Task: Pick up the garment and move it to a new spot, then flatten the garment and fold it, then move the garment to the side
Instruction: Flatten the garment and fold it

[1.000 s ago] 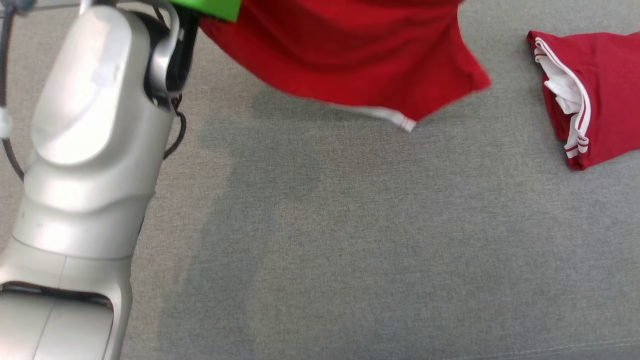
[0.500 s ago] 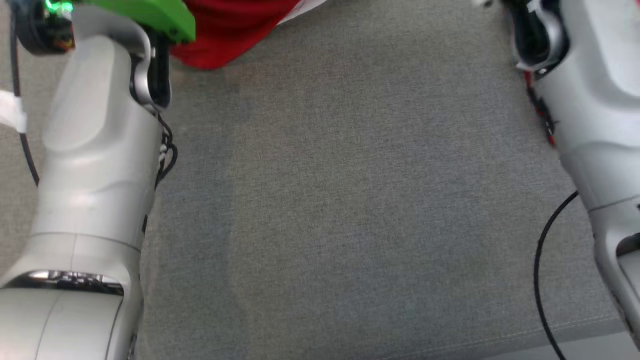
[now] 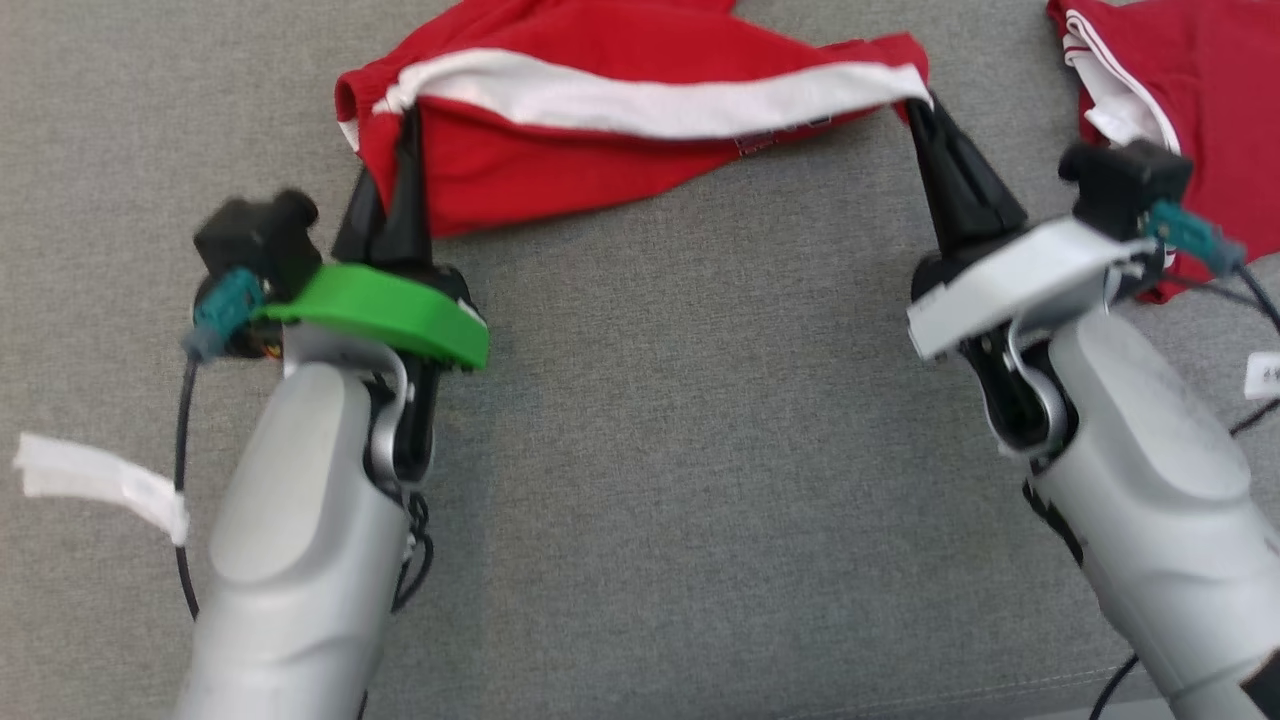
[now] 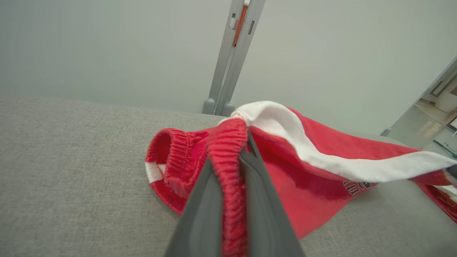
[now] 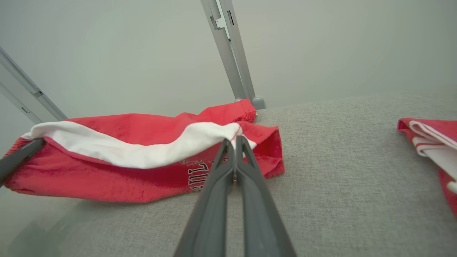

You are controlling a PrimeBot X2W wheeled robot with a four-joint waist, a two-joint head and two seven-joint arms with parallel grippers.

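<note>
The garment (image 3: 560,170) is a pair of red shorts with a white side stripe. It is stretched between my two grippers at the far part of the grey cushion (image 3: 680,450), with its lower part resting on the fabric. My left gripper (image 3: 405,120) is shut on the garment's left end. In the left wrist view the left gripper (image 4: 246,142) pinches the ribbed red waistband of the garment (image 4: 307,167). My right gripper (image 3: 918,105) is shut on the right end. In the right wrist view the right gripper (image 5: 234,141) nips the white stripe of the garment (image 5: 107,178).
A second red garment (image 3: 1200,90) with white trim lies folded at the far right, close to my right wrist, and it is visible from that wrist as well (image 5: 432,142). A grey metal post (image 4: 232,53) stands behind the cushion. A white tape tag (image 3: 90,480) hangs from the left arm's cable.
The head view has shifted. The garment, which hung in the air from both grippers, now stretches between both shut grippers low over the cushion.
</note>
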